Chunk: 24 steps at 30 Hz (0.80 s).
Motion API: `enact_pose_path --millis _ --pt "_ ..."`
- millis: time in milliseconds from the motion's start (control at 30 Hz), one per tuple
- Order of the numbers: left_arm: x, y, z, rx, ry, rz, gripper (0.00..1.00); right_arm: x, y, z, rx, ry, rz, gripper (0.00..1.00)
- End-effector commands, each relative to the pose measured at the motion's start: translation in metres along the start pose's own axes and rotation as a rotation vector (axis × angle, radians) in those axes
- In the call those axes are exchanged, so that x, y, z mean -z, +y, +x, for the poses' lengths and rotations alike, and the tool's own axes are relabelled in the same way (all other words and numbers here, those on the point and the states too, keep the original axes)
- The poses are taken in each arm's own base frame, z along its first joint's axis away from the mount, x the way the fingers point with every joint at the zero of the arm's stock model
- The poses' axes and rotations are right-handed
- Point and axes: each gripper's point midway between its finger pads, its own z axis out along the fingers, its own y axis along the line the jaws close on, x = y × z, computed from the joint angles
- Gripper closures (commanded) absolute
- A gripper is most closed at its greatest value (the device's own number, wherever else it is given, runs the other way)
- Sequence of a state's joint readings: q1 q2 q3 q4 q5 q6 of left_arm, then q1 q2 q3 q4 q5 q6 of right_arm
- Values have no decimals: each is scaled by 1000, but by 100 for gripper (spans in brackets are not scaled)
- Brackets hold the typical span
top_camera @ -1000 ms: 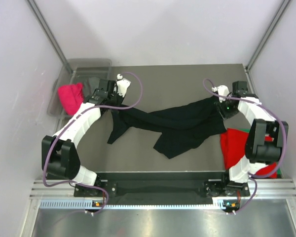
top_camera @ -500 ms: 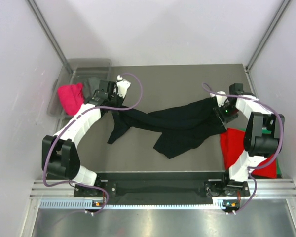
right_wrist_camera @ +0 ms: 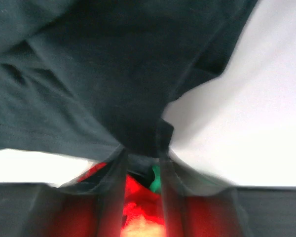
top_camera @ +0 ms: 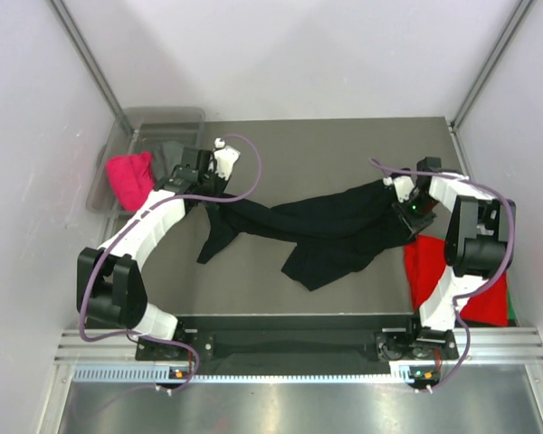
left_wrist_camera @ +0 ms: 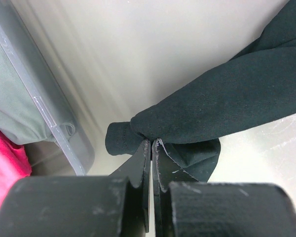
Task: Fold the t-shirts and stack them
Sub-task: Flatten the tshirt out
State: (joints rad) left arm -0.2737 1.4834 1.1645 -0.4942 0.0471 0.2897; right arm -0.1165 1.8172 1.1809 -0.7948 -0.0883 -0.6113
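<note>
Right arm (top_camera: pixel 475 240) drew inward; black t-shirt (top_camera: pixel 335 226) stretched, rumpled.

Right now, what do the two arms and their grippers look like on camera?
The left arm and right arm match: white curved links between blocky black joints, each with a purple-grey cable looping loosely alongside. A green light glows near the right wrist. The left gripper and right gripper each have two flat black fingers; the left's show pale scuffs.
</note>
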Motion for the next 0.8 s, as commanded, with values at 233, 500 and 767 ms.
enact_pose_path --millis 233,500,767 --pt "12 8 -19 -3 -88 -37 100 18 -5 -18 -23 -61 -38 100" --pt "45 19 -64 -58 -207 -67 100 163 -27 -93 -6 -502 172 100" --pt "110 23 -106 -89 -369 -88 100 272 -13 -104 -3 -807 305 100"
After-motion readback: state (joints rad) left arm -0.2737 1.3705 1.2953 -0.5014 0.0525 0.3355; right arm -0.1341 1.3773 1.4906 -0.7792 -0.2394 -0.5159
